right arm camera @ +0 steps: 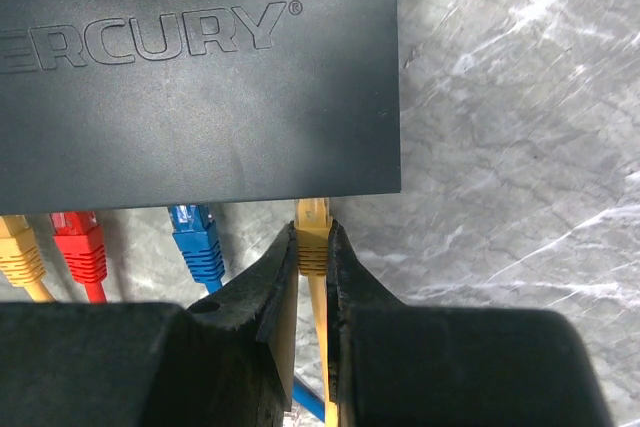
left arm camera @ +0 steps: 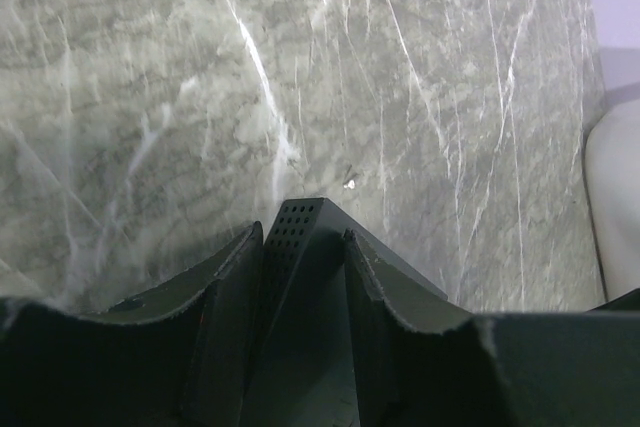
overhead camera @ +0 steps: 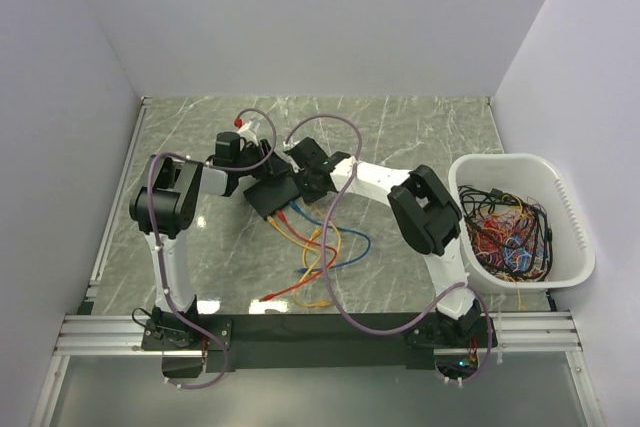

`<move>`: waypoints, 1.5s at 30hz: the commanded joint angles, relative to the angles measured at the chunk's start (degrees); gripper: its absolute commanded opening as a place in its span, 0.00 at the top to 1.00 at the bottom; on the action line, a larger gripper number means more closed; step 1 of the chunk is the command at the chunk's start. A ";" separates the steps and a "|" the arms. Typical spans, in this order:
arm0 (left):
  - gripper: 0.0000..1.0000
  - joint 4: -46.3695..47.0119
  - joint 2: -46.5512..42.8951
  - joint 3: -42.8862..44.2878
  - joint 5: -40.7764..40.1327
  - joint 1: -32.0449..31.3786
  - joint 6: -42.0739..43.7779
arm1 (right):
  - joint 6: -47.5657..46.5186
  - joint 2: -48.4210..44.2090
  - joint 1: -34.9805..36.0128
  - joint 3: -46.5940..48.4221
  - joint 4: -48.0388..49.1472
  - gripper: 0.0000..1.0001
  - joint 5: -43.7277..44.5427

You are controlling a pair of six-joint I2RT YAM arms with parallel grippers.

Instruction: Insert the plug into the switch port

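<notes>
Nearest to us, loose cables [overhead camera: 318, 252] in yellow, red and blue lie over the marble counter [overhead camera: 420, 127] between the two arm bases and run up toward the switch [right arm camera: 200, 97]. Off to the right, well apart from them, stands a white tub [overhead camera: 565, 202] holding a tangle of more cables.

Further in, the right jaws are clamped on a yellow plug [right arm camera: 313, 215], one on each side of it. The plug's tip meets the switch's near long edge, close to a corner (we cannot tell whether it is fully seated). Along that same edge, to the left in the right wrist view, we see a blue plug [right arm camera: 197, 242], a red plug [right arm camera: 78, 247] and a second yellow plug [right arm camera: 18, 252], each butted against the black box.

The switch sits near the middle of the counter, with raised lettering on its top face. Beyond it, the left jaws are on either side of one of the switch's corners, and a perforated side wall shows between them.
</notes>
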 commanded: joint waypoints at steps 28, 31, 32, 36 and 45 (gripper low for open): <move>0.61 -6.44 -4.35 -4.75 -0.89 -3.46 0.06 | 1.61 -15.07 -0.92 -17.08 17.10 1.00 -2.35; 0.62 -7.22 -4.70 -4.75 -2.55 -3.11 -0.20 | 2.84 -18.67 -1.01 -21.67 19.65 1.00 -5.07; 0.62 -7.49 -4.70 -4.58 -3.17 -2.84 -0.38 | 3.28 -19.72 -1.10 -22.47 20.52 1.00 -6.12; 0.62 -7.31 -4.61 -4.75 -2.74 -1.79 -1.43 | 2.85 -26.14 -1.01 -24.15 21.15 1.00 -10.87; 0.62 -6.53 -9.35 -6.51 -3.52 -1.43 -2.40 | 4.42 -36.69 -1.36 -30.56 24.83 1.00 -13.78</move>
